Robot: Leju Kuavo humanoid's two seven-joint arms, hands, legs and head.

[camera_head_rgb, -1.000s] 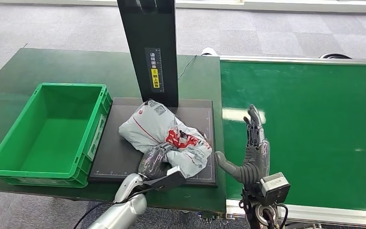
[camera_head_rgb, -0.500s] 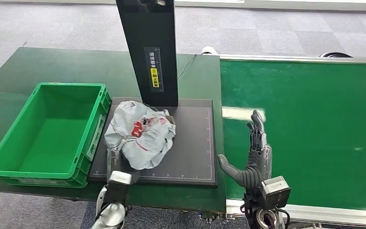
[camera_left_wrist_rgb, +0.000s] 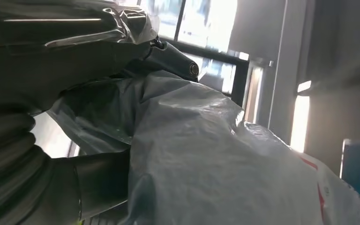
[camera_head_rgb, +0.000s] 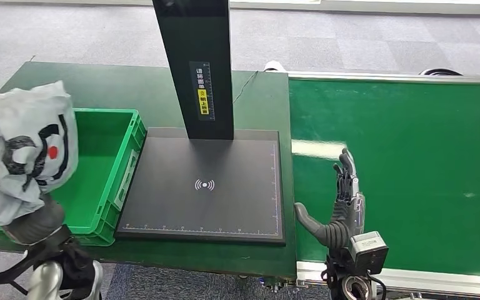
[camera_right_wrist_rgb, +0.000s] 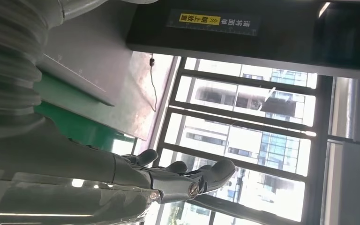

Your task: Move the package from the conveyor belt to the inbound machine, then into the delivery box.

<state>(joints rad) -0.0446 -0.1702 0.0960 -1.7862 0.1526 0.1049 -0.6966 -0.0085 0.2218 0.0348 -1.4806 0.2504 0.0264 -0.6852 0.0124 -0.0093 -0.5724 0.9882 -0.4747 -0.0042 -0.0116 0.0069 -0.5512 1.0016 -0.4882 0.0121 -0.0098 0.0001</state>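
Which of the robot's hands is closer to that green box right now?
The left. The left hand holds the package up at the green box's near left corner. The right hand stands open over the conveyor belt, across the black scanner plate from the box.

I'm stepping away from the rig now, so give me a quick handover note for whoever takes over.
Left hand: holds the grey package, lifted at the near left corner of the green delivery box.
Right hand: open, empty, upright at the near edge of the conveyor belt.
Done: package is off the belt; the inbound machine's black pad is bare.
Left: lower the package into the box and let go.
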